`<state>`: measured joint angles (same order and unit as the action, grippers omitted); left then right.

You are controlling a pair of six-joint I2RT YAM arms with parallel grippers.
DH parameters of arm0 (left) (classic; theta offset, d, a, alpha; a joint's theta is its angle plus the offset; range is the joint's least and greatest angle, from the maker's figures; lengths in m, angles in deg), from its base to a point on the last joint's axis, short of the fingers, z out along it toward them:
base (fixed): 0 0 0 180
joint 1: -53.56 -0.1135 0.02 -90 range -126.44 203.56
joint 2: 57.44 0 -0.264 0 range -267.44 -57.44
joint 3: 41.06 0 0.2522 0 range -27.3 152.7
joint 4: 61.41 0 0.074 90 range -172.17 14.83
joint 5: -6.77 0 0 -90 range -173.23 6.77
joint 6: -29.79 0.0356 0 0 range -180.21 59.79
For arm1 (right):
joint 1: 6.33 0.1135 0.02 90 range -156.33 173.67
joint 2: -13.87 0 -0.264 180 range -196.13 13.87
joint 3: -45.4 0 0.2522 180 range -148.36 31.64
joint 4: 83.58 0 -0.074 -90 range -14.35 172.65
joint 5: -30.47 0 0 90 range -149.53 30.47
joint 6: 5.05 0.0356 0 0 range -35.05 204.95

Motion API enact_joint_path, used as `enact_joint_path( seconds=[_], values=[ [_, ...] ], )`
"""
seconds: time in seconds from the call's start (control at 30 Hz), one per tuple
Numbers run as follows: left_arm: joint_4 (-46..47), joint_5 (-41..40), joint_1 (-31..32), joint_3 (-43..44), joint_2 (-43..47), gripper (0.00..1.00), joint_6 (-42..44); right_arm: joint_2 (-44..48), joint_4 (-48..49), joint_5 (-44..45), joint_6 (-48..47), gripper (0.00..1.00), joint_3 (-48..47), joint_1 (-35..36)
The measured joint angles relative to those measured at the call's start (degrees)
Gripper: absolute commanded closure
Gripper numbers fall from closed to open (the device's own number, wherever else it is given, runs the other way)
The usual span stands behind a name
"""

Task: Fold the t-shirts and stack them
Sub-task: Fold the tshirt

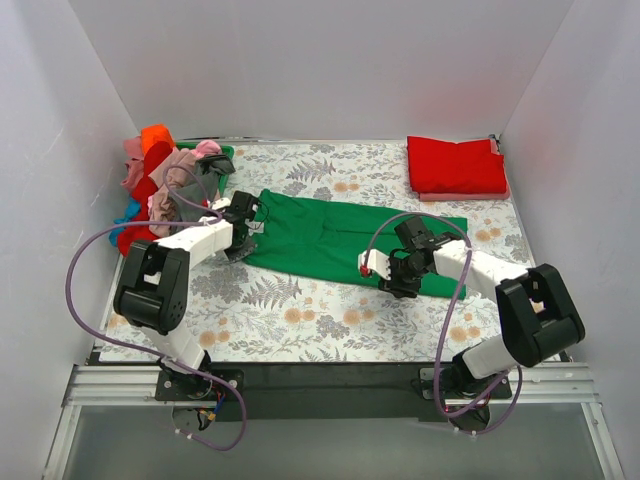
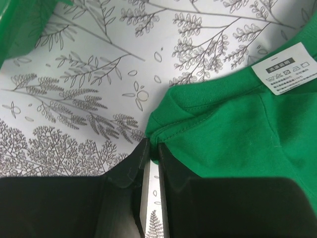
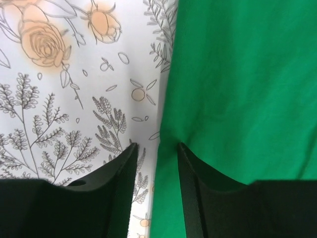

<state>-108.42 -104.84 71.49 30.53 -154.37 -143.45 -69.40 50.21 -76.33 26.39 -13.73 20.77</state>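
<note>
A bright green t-shirt (image 1: 320, 235) lies spread across the middle of the floral cloth, its white care label (image 2: 292, 69) showing in the left wrist view. My left gripper (image 1: 243, 228) (image 2: 152, 144) is at the shirt's left end, shut on a hemmed corner of the green t-shirt (image 2: 233, 134). My right gripper (image 1: 392, 275) (image 3: 156, 146) stands at the shirt's near edge with its jaws apart. The edge of the green t-shirt (image 3: 237, 89) runs between the jaws, and the right finger (image 3: 185, 158) presses on the fabric. A folded red t-shirt (image 1: 455, 165) rests at the back right.
A heap of red, orange, pink and blue t-shirts (image 1: 155, 185) sits at the back left in a green basket (image 1: 218, 152). The grey-white floral cloth (image 1: 300, 310) covers the table. White walls close in the left, back and right sides.
</note>
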Motion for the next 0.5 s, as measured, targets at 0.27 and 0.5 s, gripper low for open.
enact_joint_path(
  seconds=[0.27, 0.5],
  values=[
    [1.0, 0.0, -1.1, 1.6, -2.2, 0.93, 2.5, -1.9, 2.2, 1.3, 0.0, 0.99, 0.0, 0.0],
    [1.3, -0.3, -2.2, 3.4, -4.0, 0.93, 4.3, 2.1, 0.7, -1.6, -1.7, 0.99, 3.6, 2.3]
  ],
)
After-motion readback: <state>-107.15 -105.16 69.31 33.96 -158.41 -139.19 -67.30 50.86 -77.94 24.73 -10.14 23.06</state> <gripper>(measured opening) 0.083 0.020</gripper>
